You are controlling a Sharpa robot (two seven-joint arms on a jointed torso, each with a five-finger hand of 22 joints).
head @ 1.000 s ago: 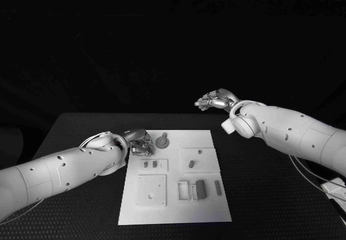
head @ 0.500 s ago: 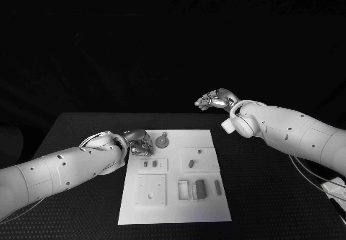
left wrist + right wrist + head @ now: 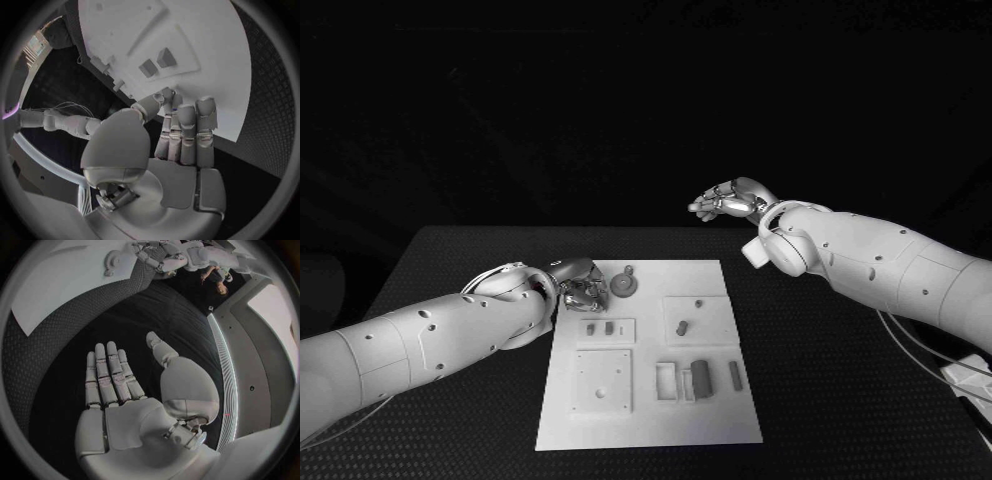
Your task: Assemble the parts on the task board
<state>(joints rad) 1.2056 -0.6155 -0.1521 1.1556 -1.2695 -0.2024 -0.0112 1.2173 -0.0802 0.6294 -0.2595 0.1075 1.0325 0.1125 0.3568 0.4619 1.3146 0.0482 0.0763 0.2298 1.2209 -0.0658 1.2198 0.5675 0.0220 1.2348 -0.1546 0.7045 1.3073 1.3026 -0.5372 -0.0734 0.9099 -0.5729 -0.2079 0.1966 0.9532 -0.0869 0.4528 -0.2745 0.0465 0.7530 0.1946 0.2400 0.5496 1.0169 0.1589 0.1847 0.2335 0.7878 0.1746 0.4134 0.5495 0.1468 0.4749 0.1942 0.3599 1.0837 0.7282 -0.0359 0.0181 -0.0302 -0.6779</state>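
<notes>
Head view: the left hand rests at the task board's 11 o'clock corner, possibly pinching a small part; the right hand hovers spread at 1 o'clock.

On my right wrist feed I see the silver many-fingered right hand with its palm flat and fingers stretched out side by side, thumb held apart, holding nothing. It hangs over the black textured surface. The white flat task board lies well apart from it, beyond the fingertips.
</notes>
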